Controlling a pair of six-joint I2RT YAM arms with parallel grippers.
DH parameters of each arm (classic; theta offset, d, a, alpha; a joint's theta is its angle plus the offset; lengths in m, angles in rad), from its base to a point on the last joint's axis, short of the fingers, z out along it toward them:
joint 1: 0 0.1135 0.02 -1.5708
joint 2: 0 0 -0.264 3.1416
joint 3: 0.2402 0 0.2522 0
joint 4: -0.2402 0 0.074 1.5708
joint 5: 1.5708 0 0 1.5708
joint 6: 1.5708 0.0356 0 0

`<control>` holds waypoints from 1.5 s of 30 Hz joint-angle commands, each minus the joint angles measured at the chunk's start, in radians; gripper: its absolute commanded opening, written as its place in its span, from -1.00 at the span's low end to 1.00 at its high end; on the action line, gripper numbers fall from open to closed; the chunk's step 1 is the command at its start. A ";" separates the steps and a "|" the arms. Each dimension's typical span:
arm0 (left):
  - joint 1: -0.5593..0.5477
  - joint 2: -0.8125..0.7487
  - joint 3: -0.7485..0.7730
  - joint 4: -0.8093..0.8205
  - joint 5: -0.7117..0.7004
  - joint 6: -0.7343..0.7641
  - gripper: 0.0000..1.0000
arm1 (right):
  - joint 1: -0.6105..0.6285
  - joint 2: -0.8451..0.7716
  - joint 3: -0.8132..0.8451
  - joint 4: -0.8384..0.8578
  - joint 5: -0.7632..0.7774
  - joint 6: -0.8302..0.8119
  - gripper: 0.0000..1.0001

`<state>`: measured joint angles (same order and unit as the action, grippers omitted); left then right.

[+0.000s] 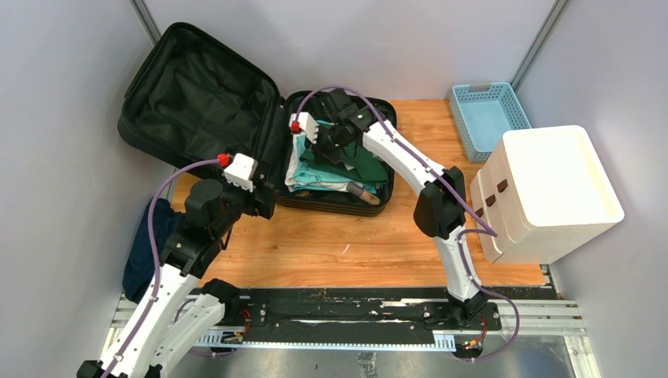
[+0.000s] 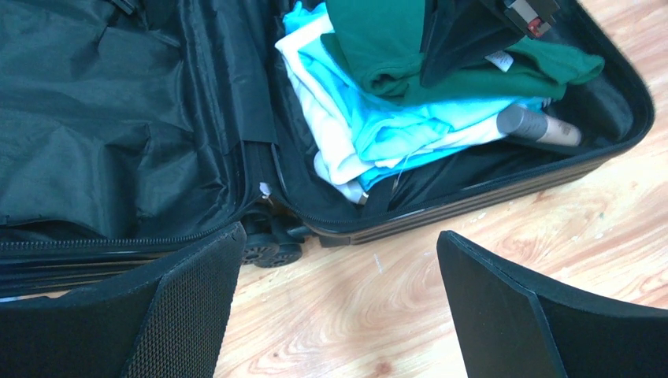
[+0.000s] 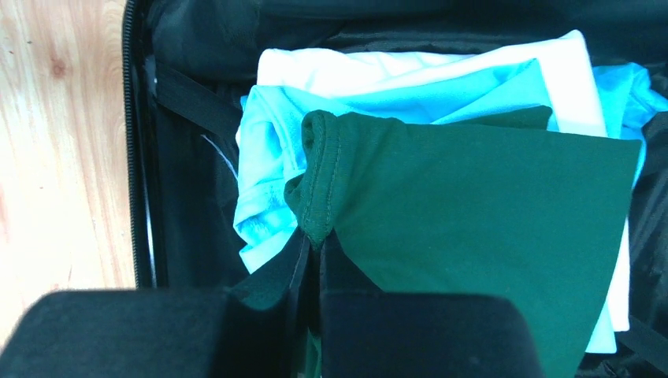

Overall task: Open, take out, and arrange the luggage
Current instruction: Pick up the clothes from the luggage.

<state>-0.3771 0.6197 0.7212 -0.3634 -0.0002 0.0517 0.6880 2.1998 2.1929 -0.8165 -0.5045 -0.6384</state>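
Observation:
The luggage (image 1: 189, 94) is a black suitcase lying open at the back left of the wooden table, its lined lid (image 2: 94, 118) tipped back against the wall. The base half holds folded clothes: a dark green garment (image 3: 473, 213) on top, then a turquoise one (image 3: 268, 157) and a white one (image 3: 354, 63). A grey-capped tube (image 2: 543, 126) lies beside them. My right gripper (image 3: 313, 240) is inside the base, shut on the stitched edge of the green garment (image 1: 358, 157). My left gripper (image 2: 339, 232) hangs open over bare wood just in front of the suitcase's wheels (image 2: 268, 250), holding nothing.
A light-blue mesh basket (image 1: 482, 118) sits at the back right. A white stacked drawer unit (image 1: 543, 193) stands along the right edge. A dark blue cloth (image 1: 146, 244) hangs off the table's left side by my left arm.

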 commanded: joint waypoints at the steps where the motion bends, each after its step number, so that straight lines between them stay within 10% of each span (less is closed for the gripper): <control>1: -0.006 0.002 -0.022 0.083 -0.018 -0.140 1.00 | -0.037 -0.079 0.061 -0.051 -0.134 0.030 -1.00; 9: -0.006 0.135 0.031 0.332 0.164 -0.707 0.88 | -0.121 -0.110 0.045 -0.055 -0.306 0.072 -1.00; 21: -0.006 0.496 0.082 0.444 0.002 -1.466 1.00 | -0.207 -0.132 -0.030 -0.025 -0.467 0.123 -1.00; 37: -0.006 1.004 0.345 0.519 0.006 -1.618 0.99 | -0.225 -0.154 -0.094 -0.001 -0.542 0.124 -1.00; 45: -0.006 1.091 0.406 0.526 0.081 -1.626 0.41 | -0.231 -0.165 -0.115 -0.003 -0.574 0.110 -1.00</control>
<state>-0.3775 1.6871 1.0988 0.1448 0.0544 -1.5692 0.4686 2.1029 2.0972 -0.8082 -0.9974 -0.5274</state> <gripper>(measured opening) 0.799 0.042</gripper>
